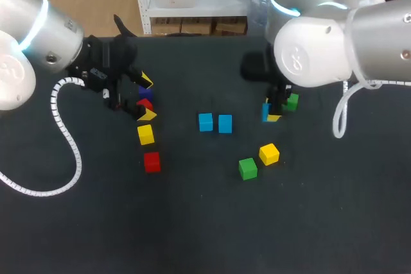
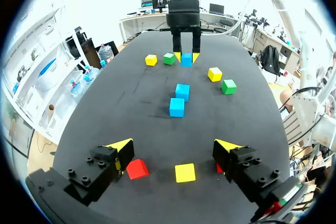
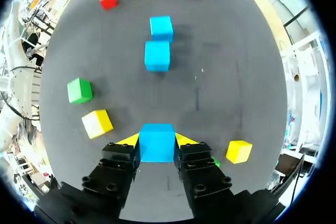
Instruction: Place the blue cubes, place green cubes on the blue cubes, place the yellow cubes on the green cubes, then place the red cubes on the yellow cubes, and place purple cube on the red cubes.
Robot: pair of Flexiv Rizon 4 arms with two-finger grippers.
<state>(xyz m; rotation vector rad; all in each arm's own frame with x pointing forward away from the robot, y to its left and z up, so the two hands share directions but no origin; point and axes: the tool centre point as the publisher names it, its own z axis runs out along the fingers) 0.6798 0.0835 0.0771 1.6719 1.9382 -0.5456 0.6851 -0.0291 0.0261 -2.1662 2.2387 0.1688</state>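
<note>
Judging from its looks, the blue cube (image 3: 156,143) is a light, stiff block with flat, smooth faces. It should not crush, but it could slip or twist if pinched near an edge or on a corner. The best hold is square on two opposite faces, around the middle. That is about how the right pincer (image 3: 157,140) has it: it is pinching the cube, with one yellow tip flat against each side face. Seen from the left wrist, the cube hangs well clear of the surface (image 3: 236,77), not touching it. Ahead of the right pincer and well apart from it, a pair of blue cubes (image 3: 157,55) lies near the middle of the surface, one just beside the other. A green cube (image 3: 80,89) and a yellow cube (image 3: 97,123) sit off to one side, nearer the pincer. The left pincer (image 2: 173,150) is spread wide and holds nothing, hovering over a red cube (image 2: 137,169).
</note>
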